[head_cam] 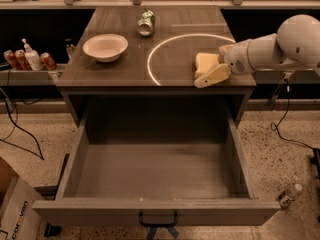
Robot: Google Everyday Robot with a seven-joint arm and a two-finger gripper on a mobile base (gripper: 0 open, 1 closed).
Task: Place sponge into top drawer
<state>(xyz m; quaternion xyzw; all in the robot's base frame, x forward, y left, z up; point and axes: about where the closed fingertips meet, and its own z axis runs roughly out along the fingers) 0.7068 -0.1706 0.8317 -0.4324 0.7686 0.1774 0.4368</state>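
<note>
At the far left of the frame, red cans (10, 59) and a white pump bottle (32, 57) are standing on a low side shelf, and a brown cardboard box (15, 215) is sitting in the lower left corner. On the dark grey wood-grain surface (100, 75), a white round bowl (105, 47) is resting at the upper left. A dented green-and-silver drink can (145, 23) is lying on its side toward the top centre. A thin white ring (150, 64) is showing on the right half of the surface.

Below it, the wide grey wood-grain top drawer (100, 211) is standing pulled out across the lower half of the frame, with its small black handle (158, 219) at bottom centre.

The pale yellow sponge block (204, 61) is sitting on the surface near its right front corner, inside the ring. My cream pincer (210, 67) is reaching in from the right and touching the sponge; it is open. My white arm (280, 46) is stretching off the right edge. A clear plastic bottle (289, 194) is lying on the speckled floor at lower right.
</note>
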